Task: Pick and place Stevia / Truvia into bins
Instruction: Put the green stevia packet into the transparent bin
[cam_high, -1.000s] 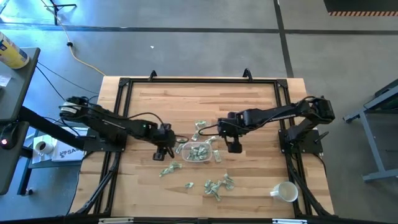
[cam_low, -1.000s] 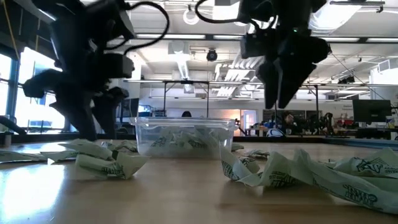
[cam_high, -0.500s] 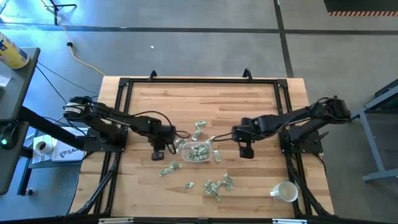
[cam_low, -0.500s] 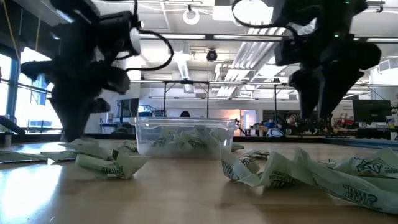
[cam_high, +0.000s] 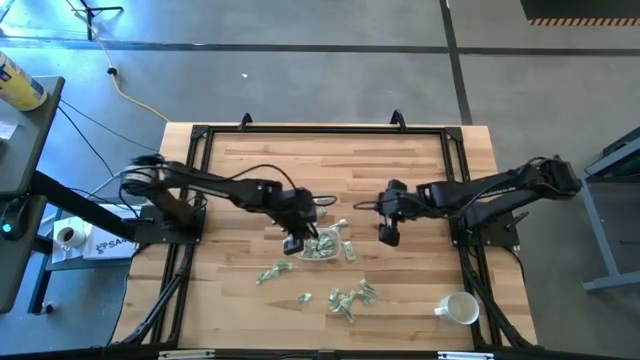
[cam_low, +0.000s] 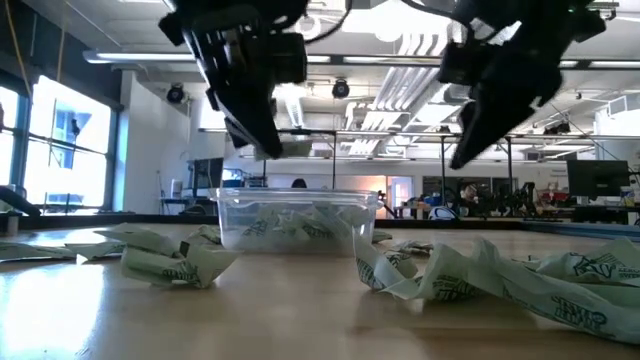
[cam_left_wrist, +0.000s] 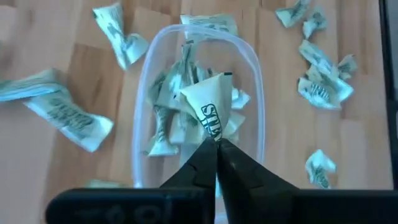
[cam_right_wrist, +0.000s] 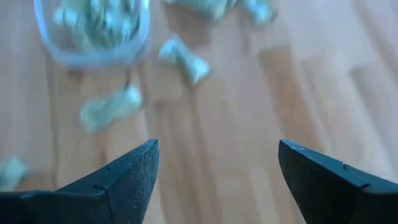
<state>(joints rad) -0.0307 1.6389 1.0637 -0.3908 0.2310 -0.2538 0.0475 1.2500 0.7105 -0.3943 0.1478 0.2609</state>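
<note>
**Packet carried over the bin, many still loose**

Since a second ago the left gripper has swung right from the loose packets to hang over the clear bin, clamped on one Stevia packet. Meanwhile the right gripper has backed off to the right, fingers apart and empty. Several packets already lie inside; scattered packets remain on the surface.

A large open robotics lab or workshop with a bare grey concrete floor. A wooden table edged with a black metal frame carries two mounted robot arms, and cables trail across the floor. Beyond the table are exposed ceiling ducts and strip lights, tall windows, more metal frames and distant workstations with monitors.
</note>
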